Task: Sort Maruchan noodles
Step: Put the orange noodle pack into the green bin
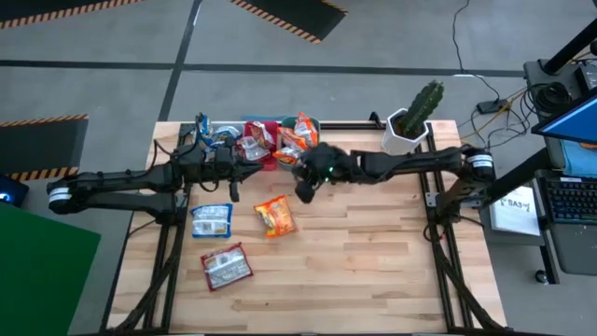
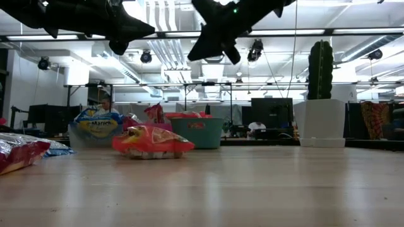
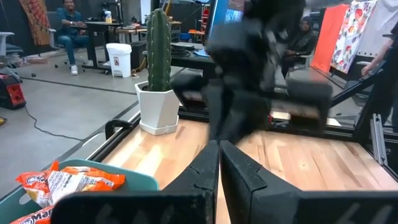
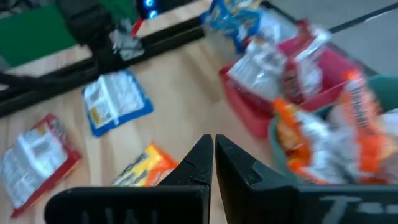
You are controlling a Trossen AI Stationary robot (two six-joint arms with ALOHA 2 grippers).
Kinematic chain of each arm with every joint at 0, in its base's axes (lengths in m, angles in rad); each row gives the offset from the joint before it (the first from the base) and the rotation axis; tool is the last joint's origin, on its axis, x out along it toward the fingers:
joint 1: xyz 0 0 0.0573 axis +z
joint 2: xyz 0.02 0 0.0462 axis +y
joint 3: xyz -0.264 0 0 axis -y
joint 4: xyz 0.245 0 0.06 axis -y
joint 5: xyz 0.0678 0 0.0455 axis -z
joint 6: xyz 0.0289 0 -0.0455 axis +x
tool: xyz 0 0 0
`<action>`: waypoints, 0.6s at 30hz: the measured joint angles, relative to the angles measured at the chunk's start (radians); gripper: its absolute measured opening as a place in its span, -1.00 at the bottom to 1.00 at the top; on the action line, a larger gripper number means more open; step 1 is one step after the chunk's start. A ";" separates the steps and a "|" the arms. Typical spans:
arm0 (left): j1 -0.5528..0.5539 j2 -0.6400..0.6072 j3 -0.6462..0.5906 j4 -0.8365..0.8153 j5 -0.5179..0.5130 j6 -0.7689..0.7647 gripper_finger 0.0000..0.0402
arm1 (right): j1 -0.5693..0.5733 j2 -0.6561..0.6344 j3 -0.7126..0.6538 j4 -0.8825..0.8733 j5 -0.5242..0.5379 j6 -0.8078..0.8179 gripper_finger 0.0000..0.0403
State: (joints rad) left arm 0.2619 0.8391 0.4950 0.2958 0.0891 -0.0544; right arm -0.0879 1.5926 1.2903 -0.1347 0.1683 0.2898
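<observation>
While both arms hang above the table | right gripper [image 4: 212, 155] fingers pressed together, empty, orange packet [image 1: 274, 216] just below it, teal bin [image 4: 323, 134] beside | left gripper [image 3: 219, 163] fingers together, blue packet [image 1: 211, 220] nearby.

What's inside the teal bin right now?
The teal bin holds orange noodle packets, at least two, heaped above its rim. Anything under them, and the bin's floor, is hidden.

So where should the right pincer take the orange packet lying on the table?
Across the narrow width of the orange packet, coming straight down. It lies flat, clear of the blue packet, and its puffed middle gives the right pincer something to pinch.
</observation>
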 joint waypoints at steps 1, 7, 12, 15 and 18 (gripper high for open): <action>0.000 0.000 0.000 0.000 0.000 0.000 -1.00 | -0.007 -0.010 0.000 -0.002 0.002 -0.004 -0.96; 0.000 0.000 0.000 -0.006 0.000 0.000 -1.00 | -0.019 -0.047 -0.001 -0.113 -0.012 0.008 -0.96; -0.001 -0.001 0.000 -0.033 0.024 -0.040 -1.00 | 0.044 -0.042 -0.023 -0.255 -0.015 0.115 -0.96; -0.010 0.003 0.000 -0.064 0.093 -0.065 -1.00 | 0.097 -0.031 -0.068 -0.280 -0.020 0.175 -0.96; -0.031 0.011 0.000 -0.106 0.116 -0.080 -1.00 | 0.137 -0.029 -0.120 -0.272 -0.022 0.225 -0.96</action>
State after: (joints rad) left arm 0.2309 0.8505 0.4950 0.1901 0.2049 -0.1347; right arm 0.0495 1.5639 1.1702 -0.4070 0.1462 0.5145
